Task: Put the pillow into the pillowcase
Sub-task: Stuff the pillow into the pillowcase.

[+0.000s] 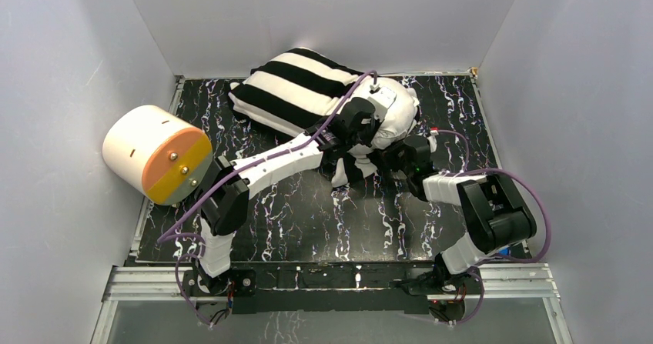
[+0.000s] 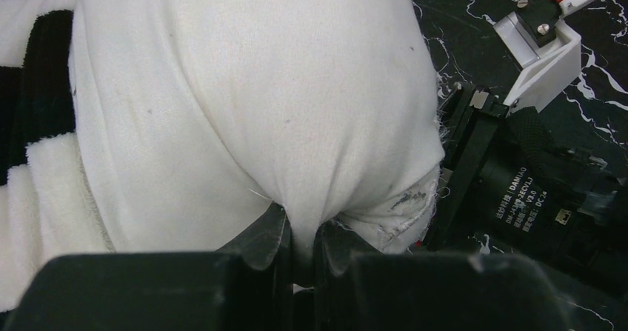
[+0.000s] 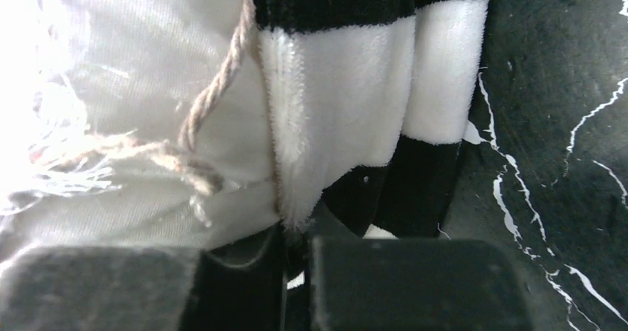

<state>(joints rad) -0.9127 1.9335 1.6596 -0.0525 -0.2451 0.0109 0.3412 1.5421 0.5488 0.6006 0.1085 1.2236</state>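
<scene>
The black and white striped pillowcase (image 1: 296, 86) lies at the back of the table, with the white pillow (image 1: 399, 111) bulging out of its right end. My left gripper (image 1: 368, 128) is shut on a pinched fold of the pillow (image 2: 244, 87), the jaws (image 2: 302, 235) squeezing the white cloth. The pillowcase (image 2: 37, 87) shows at that view's left edge. My right gripper (image 1: 389, 155) sits just right of and below it. Its jaws (image 3: 296, 227) are shut on the fleecy open edge of the pillowcase (image 3: 348, 101), beside the pillow's frayed corner (image 3: 133, 72).
A cream cylinder with an orange face (image 1: 158, 153) stands at the left wall. Grey walls close in the marbled tabletop (image 1: 308, 221) on three sides. The right arm's wrist (image 2: 518, 190) is close beside the pillow's corner. A loose frayed string (image 3: 215, 87) hangs over the pillow.
</scene>
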